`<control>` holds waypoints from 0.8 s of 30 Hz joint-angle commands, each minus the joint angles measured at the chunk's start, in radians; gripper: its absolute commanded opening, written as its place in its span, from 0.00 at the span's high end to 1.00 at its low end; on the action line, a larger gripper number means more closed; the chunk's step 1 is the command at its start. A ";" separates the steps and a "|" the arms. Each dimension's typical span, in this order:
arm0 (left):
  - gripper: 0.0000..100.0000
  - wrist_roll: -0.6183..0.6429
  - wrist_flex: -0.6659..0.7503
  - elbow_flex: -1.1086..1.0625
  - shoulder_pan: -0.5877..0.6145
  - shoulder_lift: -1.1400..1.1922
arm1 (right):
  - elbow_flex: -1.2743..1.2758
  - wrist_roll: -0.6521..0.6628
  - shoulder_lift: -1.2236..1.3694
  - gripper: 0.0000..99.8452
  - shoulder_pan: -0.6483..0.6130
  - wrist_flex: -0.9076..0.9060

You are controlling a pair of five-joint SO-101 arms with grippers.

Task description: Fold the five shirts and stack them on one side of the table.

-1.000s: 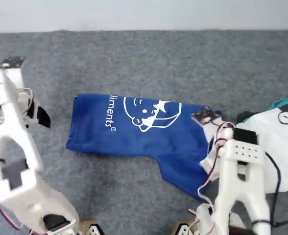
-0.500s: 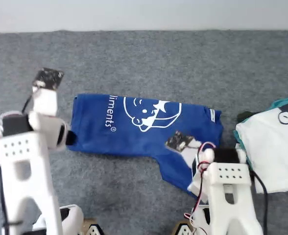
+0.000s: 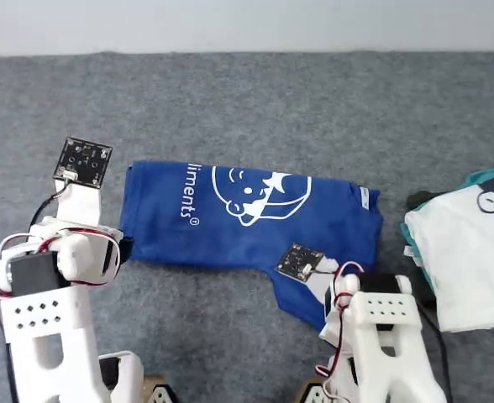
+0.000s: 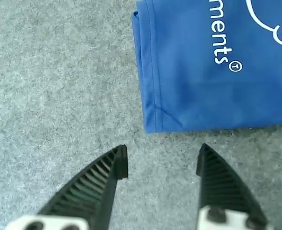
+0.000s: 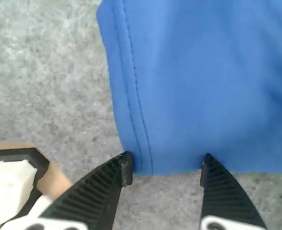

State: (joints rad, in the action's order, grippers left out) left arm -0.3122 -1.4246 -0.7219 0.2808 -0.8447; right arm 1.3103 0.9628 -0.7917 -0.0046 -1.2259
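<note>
Blue shirt (image 3: 239, 227): part-folded, flat, centre frame, white print up. White shirt (image 3: 465, 260): folded, right edge.

The high view looks steeply down from a fixed spot above the table (image 3: 255, 92), with both arms' bases at its near edge. The left wrist view sits close over the table, facing down past the left gripper (image 4: 162, 160) at a corner of the blue shirt (image 4: 217, 72), and the right wrist view faces down from closer still past the right gripper (image 5: 166, 165) at that shirt's sleeve end. All three views share the blue shirt and the grey surface beside it.
</note>
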 commanded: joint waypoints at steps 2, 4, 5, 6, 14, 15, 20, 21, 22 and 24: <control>0.77 -0.006 0.011 -0.001 -0.009 -0.021 | 0.034 0.009 -0.013 0.78 -0.002 0.076; 0.77 -0.003 0.011 -0.001 -0.009 -0.021 | 0.044 0.011 -0.013 0.82 -0.002 0.097; 0.77 -0.003 0.011 -0.001 -0.009 -0.021 | 0.046 0.011 -0.013 0.84 -0.004 0.102; 0.77 -0.002 0.009 -0.001 -0.009 -0.021 | 0.040 0.011 -0.013 0.87 -0.004 0.101; 0.77 -0.002 0.008 -0.001 -0.008 -0.021 | -0.084 0.009 -0.013 0.97 -0.005 0.068; 0.77 -0.002 0.008 -0.001 -0.008 -0.021 | -0.110 0.009 -0.013 0.97 -0.005 0.051; 0.77 -0.002 0.008 -0.001 -0.008 -0.021 | -0.204 0.009 -0.012 0.97 -0.007 -0.045; 0.77 -0.002 0.008 -0.001 -0.009 -0.021 | -0.215 0.009 -0.012 0.97 -0.007 -0.056; 0.77 -0.002 0.008 -0.001 -0.009 -0.021 | -0.224 0.009 -0.012 0.97 -0.007 -0.064; 0.77 -0.002 0.008 -0.001 -0.012 -0.021 | -0.235 0.009 -0.007 0.97 -0.007 -0.081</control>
State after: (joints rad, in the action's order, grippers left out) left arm -0.3122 -1.4246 -0.7219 0.2808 -0.8447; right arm 1.1308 0.9628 -0.7963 0.0031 -1.2735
